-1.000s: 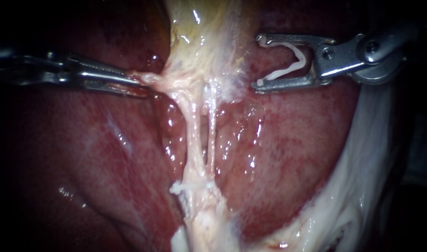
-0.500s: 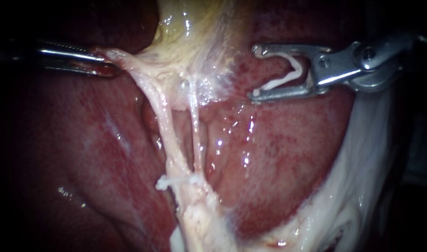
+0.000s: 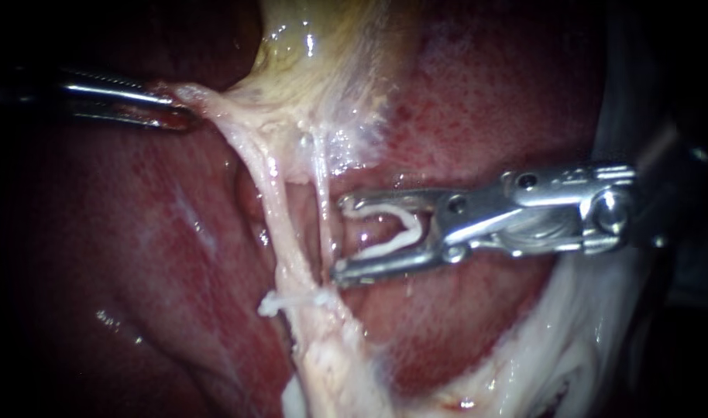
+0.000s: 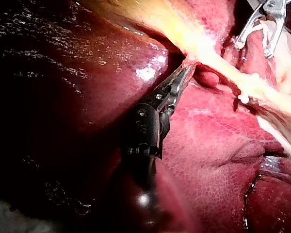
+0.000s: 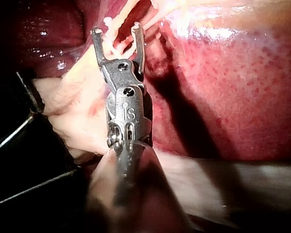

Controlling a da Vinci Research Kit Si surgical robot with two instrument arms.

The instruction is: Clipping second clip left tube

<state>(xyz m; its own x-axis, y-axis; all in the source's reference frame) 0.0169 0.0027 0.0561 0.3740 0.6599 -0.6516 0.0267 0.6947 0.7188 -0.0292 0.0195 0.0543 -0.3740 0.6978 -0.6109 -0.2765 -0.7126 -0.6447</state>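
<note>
My left instrument [image 3: 176,112] comes in at the upper left, its jaws shut on pale tissue at the gallbladder's [image 3: 323,62] lower edge, which it holds stretched leftward; the left wrist view shows the same grip [image 4: 185,73]. Two pale tubes run down from there: the thicker left tube [image 3: 280,224] and a thin right tube [image 3: 323,193]. A white clip [image 3: 288,300] sits across their lower end. My right instrument [image 3: 340,240] holds a white open clip [image 3: 389,232] between wide-standing jaws, whose tips lie just right of the thin tube. In the right wrist view the jaws [image 5: 119,36] point at the strands.
Red liver [image 3: 462,310] lies on both sides of the tubes and under my right instrument. Whitish tissue [image 3: 594,325] runs along the lower right. Dark liver [image 4: 63,97] bulges beside my left instrument's shaft.
My right instrument has moved down and left from the upper right to the tubes, with the clip still in it. My left instrument first pulled the tissue up and left, then held still.
</note>
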